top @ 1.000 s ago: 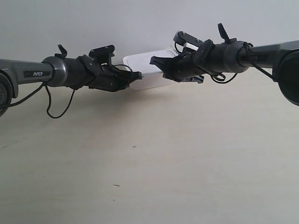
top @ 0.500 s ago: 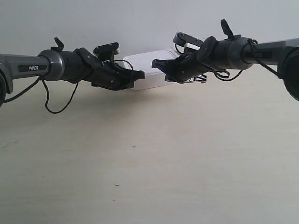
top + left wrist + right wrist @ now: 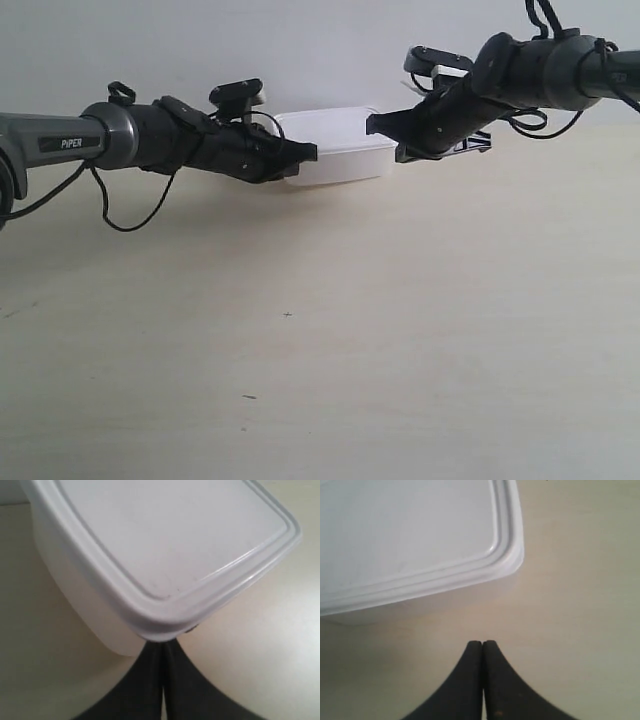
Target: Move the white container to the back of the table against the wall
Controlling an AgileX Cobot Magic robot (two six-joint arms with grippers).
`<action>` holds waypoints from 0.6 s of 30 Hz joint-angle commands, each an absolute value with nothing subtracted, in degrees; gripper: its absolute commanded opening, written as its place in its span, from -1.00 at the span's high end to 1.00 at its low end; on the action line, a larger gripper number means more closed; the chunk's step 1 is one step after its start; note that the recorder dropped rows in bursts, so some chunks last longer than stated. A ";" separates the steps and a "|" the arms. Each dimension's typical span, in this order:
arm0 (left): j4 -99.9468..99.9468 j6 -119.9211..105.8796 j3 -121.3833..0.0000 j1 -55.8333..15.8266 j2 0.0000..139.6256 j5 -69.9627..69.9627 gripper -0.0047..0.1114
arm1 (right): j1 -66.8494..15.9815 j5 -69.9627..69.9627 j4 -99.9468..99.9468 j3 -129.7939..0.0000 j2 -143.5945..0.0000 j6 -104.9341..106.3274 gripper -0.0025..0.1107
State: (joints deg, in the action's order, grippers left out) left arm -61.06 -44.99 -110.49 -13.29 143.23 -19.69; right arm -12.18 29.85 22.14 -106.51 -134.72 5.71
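Observation:
The white container (image 3: 340,150) rests flat on the table (image 3: 350,330) at the back, close to the wall (image 3: 300,50). The arm at the exterior view's left reaches its shut left gripper (image 3: 308,152) to the box's near left end. In the left wrist view the shut tips (image 3: 163,642) touch under a lid corner of the container (image 3: 165,545). My right gripper (image 3: 372,124), also shut, hangs raised by the box's right end. The right wrist view shows those tips (image 3: 482,644) apart from the container (image 3: 405,535), with bare table between.
A black cable loop (image 3: 125,215) hangs below the left arm. Tiny dark specks (image 3: 287,315) mark the beige table nearer the camera. Both arms stretch across the back of the table from either side.
The container has slid a little to the right and nearer the wall. The right arm has lifted and pulled back to the right. The left gripper has stayed at the box.

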 commanded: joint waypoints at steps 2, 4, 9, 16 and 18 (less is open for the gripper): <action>-59.96 -46.98 -110.41 -10.80 142.28 -21.50 0.92 | -12.58 29.80 26.25 -106.91 -135.34 10.06 0.96; -60.06 -46.98 -109.42 -8.62 141.38 -21.77 0.92 | -13.03 29.98 30.15 -106.91 -136.03 13.71 0.96; -60.40 -46.98 -105.92 -0.70 137.38 -23.04 0.92 | -14.70 30.10 34.19 -110.69 -140.31 18.19 0.96; -60.52 -47.69 -104.11 1.64 136.60 -23.26 0.92 | -15.28 30.26 38.38 -118.84 -146.10 20.30 0.96; -60.52 -47.69 -104.11 1.64 136.60 -22.55 0.92 | -15.28 29.88 39.74 -119.29 -146.55 22.16 0.96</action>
